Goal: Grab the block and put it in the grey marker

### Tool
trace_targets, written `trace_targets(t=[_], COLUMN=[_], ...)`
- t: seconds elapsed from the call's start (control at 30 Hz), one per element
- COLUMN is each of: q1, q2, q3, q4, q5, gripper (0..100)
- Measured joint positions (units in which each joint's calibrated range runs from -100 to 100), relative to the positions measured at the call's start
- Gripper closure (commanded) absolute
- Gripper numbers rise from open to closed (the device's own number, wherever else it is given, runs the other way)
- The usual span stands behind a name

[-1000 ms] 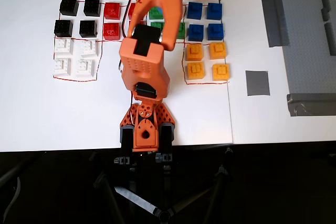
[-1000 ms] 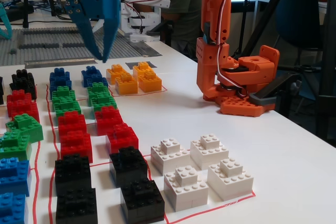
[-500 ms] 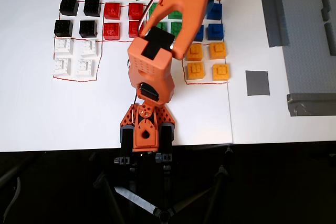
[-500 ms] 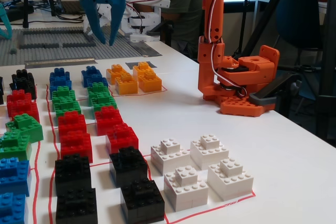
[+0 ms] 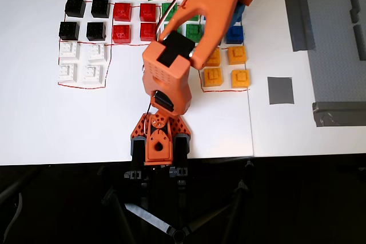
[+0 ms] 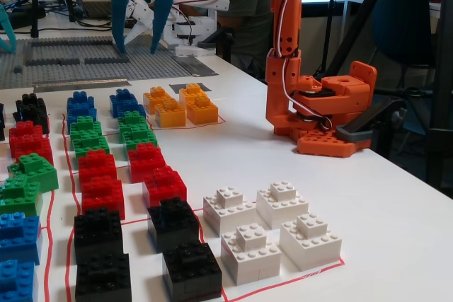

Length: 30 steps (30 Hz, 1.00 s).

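The block [image 5: 234,34], blue and square with raised studs on top, sat on the white tabletop [image 5: 68,118] in the overhead view, just above the four yellow-orange blocks [image 5: 225,67] and tight against the right edge of the orange arm [image 5: 197,24], which covered part of it. In the fixed view, blue blocks [image 6: 124,102] showed at the head of a column, left of the yellow-orange group [image 6: 180,107].

The grey marker [image 5: 280,90], a flat dark-grey square, lay bare, to the right of the yellow-orange blocks and well apart from the block. A long grey tape strip [image 5: 300,21] ran above it.

Around these, the sorted groups filled the tabletop inside thin red outlines: green blocks [image 6: 86,134], red blocks [image 6: 99,175], black blocks [image 6: 99,238] and white blocks [image 6: 272,228].

The arm rose steeply from its base [image 6: 322,114] and stretched across the red and green groups in the overhead view, hiding several of them. Its far end ran out of both views, so whether the jaws were apart or together could not be told.
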Motion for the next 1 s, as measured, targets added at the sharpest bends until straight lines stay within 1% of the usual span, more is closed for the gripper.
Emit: trace_targets(t=[0.07, 0.27, 0.47, 0.57, 0.67, 0.77, 1.0], q1=[0.80, 2.57, 3.01, 3.27, 3.72, 3.45, 3.45], q2=[0.00, 0.09, 5.14, 5.49, 6.01, 7.92, 10.62], q3=[0.00, 0.18, 2.25, 2.79, 3.51, 4.41, 4.32], q4=[-0.08, -1.52, -4.57, -6.49, -7.61, -10.17, -11.85], q5=[0.54, 1.81, 3.27, 3.57, 3.71, 3.71, 3.71], gripper=[74, 78, 78, 76, 70, 70, 71])
